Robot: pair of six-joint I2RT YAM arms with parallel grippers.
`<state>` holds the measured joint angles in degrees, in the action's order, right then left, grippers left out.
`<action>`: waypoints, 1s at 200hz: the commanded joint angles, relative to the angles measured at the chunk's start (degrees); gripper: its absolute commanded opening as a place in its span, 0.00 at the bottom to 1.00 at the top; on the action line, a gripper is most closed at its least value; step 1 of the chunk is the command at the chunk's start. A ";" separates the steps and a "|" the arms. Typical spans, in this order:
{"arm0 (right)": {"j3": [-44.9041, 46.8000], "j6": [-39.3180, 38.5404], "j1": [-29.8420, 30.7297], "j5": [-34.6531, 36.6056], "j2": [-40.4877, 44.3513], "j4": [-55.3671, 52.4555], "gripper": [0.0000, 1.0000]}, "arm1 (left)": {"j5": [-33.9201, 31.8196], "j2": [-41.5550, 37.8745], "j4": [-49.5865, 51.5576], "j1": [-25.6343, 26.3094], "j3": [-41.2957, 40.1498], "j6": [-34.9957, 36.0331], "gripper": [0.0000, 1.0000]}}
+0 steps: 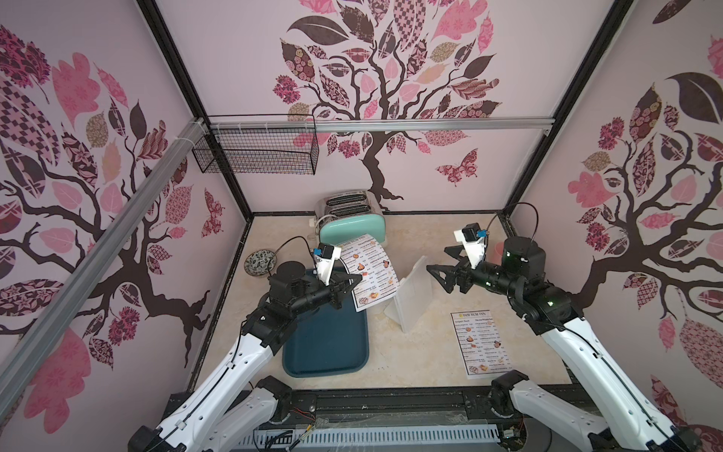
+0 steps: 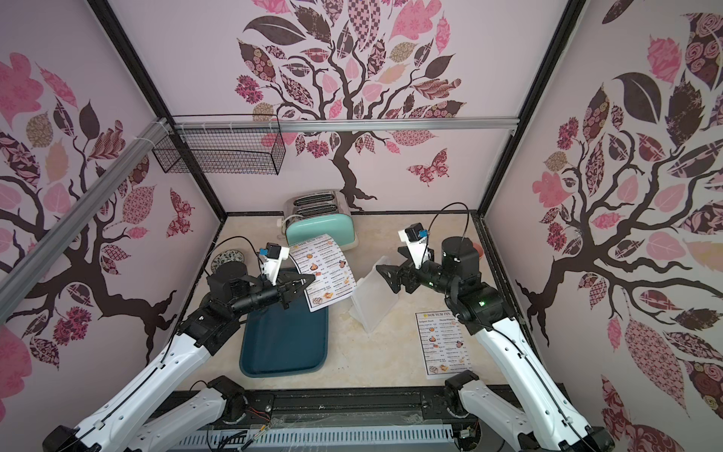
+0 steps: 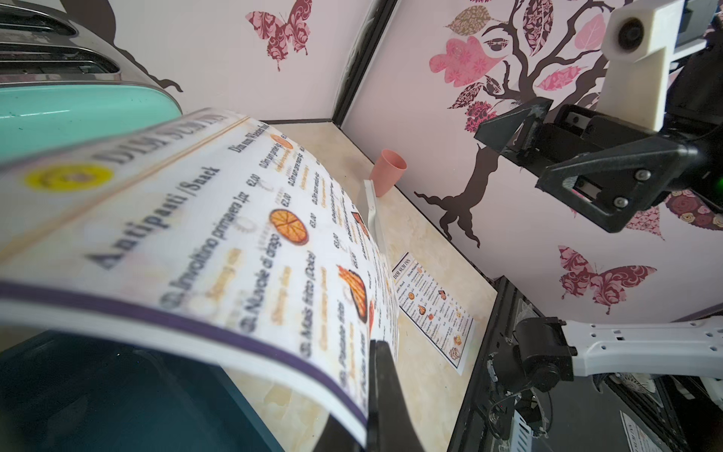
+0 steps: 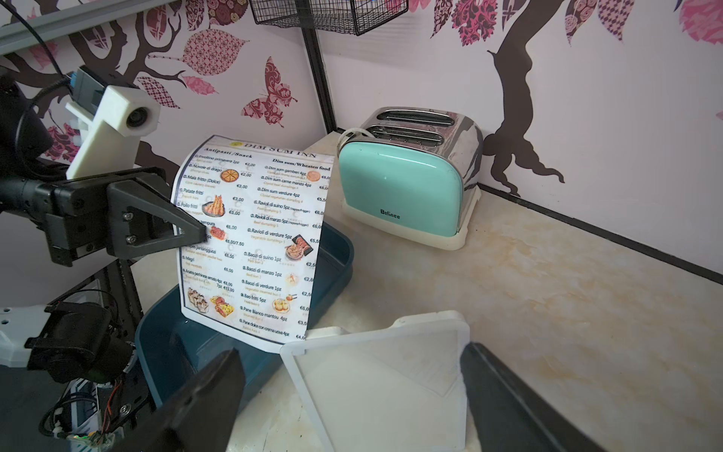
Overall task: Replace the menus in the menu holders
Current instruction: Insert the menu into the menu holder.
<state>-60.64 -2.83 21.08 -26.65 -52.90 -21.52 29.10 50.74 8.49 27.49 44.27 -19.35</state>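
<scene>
Pinching a curled menu (image 1: 371, 270) by its edge, left gripper (image 1: 355, 280) is hovering just short of the empty menu holder (image 1: 410, 297), right gripper (image 1: 437, 259) spread beside it; insertion likely next, needing slot alignment.

Mint toaster (image 1: 352, 225) w/ chrome top at table's (image 1: 430, 352) 12 o'clock, by back wall; dark teal tray (image 1: 324, 348) at 8; patterned dish (image 1: 260, 263) at 10; pink cup (image 3: 387, 170) at 2; black wire basket (image 1: 258, 152) on wall, up at 11
</scene>
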 commanded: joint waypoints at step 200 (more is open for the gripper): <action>-1.54 0.01 0.04 1.58 1.04 0.52 0.92 | -10.17 6.98 -0.41 7.85 5.85 7.68 0.00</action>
<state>-60.66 -2.98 21.06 -25.28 -52.07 -21.63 20.67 56.05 8.69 33.41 48.34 -13.69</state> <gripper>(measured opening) 0.925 0.041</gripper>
